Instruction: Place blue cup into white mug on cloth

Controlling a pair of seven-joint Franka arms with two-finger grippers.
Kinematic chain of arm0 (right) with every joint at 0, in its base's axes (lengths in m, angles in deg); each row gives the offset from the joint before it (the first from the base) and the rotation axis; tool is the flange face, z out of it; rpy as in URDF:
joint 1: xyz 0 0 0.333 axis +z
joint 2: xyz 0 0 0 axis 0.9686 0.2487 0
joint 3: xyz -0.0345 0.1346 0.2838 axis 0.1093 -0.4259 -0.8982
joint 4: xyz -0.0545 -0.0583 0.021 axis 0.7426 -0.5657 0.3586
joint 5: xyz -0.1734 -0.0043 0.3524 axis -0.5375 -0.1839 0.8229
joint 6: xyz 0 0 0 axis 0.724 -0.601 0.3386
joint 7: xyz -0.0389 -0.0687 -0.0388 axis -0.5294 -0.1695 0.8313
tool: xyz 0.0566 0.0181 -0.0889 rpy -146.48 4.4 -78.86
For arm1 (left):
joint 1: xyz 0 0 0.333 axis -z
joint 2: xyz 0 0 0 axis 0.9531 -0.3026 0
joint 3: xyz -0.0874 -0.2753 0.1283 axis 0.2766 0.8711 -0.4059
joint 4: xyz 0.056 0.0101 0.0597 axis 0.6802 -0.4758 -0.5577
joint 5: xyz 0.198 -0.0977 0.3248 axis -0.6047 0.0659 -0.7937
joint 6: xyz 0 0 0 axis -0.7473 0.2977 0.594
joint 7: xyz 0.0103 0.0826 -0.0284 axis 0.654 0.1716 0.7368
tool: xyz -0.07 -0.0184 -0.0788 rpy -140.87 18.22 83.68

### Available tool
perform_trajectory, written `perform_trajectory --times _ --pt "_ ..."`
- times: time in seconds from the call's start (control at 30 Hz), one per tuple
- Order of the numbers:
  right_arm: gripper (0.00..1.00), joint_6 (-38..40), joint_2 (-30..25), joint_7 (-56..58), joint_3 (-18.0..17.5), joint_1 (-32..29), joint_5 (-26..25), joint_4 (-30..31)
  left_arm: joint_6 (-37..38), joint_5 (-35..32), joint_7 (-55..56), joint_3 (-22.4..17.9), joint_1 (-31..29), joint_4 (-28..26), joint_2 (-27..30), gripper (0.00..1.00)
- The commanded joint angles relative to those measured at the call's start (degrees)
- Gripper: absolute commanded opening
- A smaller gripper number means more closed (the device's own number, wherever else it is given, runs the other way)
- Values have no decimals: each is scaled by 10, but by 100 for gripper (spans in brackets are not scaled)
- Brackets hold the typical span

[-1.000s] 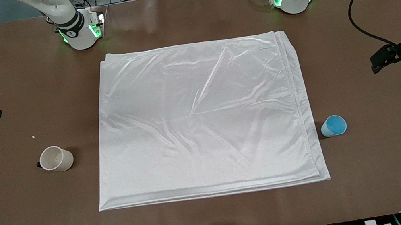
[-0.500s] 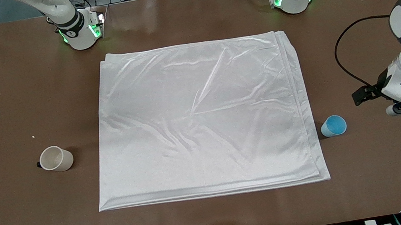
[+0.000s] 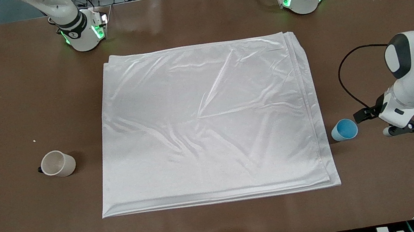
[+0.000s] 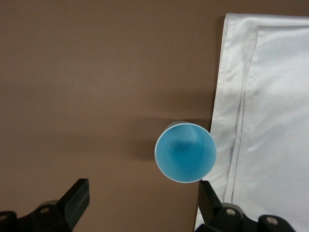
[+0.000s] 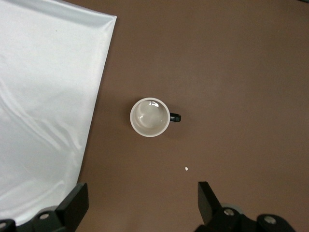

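The right gripper (image 5: 140,212) is cut off by the front view's edge at the right arm's end of the table, and its wrist view shows the fingers up to their tips, at the bottom edge. The left gripper (image 4: 142,212) is likewise cropped in its wrist view. The cup (image 4: 185,152) hides a bit of the cloth (image 4: 270,121) edge there.

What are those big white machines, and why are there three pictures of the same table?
They are two robot arms bolted to a brown table. One picture comes from a camera high above. The other two come from small cameras on each arm's wrist, looking down. The left gripper, the arm's two-finger hand, hangs open just beside a blue cup that stands on the table next to a big shiny white cloth. The right gripper, also open, hangs high above a white mug with a small black handle, standing at the right arm's end of the table. Nothing is held yet, and both cups look empty.
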Motion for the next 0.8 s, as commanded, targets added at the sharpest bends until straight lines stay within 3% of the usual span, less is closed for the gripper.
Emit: perform_trajectory --times 0.0,0.37,0.77 --pt "100 -30 34 103 -3 -9 1 -3 -9 -12 2 1 -2 6 -18 100" --pt "100 -134 72 325 -3 -33 -4 35 -28 -12 2 1 -14 6 -40 100" --pt "100 -197 134 458 -3 -46 -3 56 -48 -12 6 1 -11 8 -70 100"
